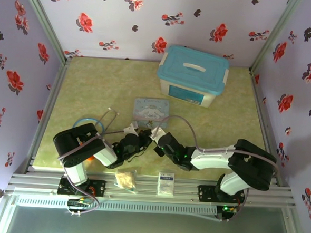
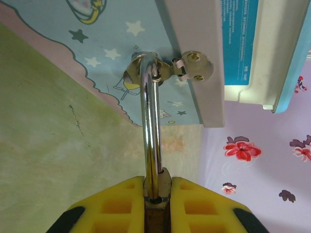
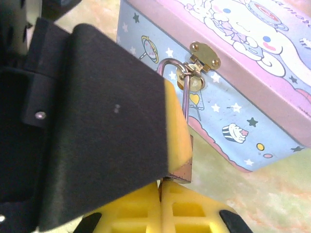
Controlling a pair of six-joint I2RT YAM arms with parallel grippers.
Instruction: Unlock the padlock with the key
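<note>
The brass padlock (image 2: 156,188) hangs by its silvery shackle (image 2: 150,121) from the hasp of the pastel cartoon tin (image 2: 107,53). My left gripper (image 2: 158,183) is shut on the padlock body, its yellow pads pressing both sides. In the right wrist view the padlock's lower corner (image 3: 184,167) sticks out under the left gripper's pad (image 3: 176,126). My right gripper (image 3: 161,188) is shut just beneath it. A thin dark sliver, the key (image 3: 160,187), sits between its pads at the padlock's bottom; most of it is hidden. From above, both grippers (image 1: 136,130) (image 1: 154,133) meet in front of the tin (image 1: 151,108).
A white box with a turquoise lid (image 1: 192,76) stands at the back right. The blue-tubed stethoscope (image 1: 91,124) lies behind the left arm. Two small packets (image 1: 126,179) (image 1: 165,183) rest on the front rail. Flowered walls close in three sides.
</note>
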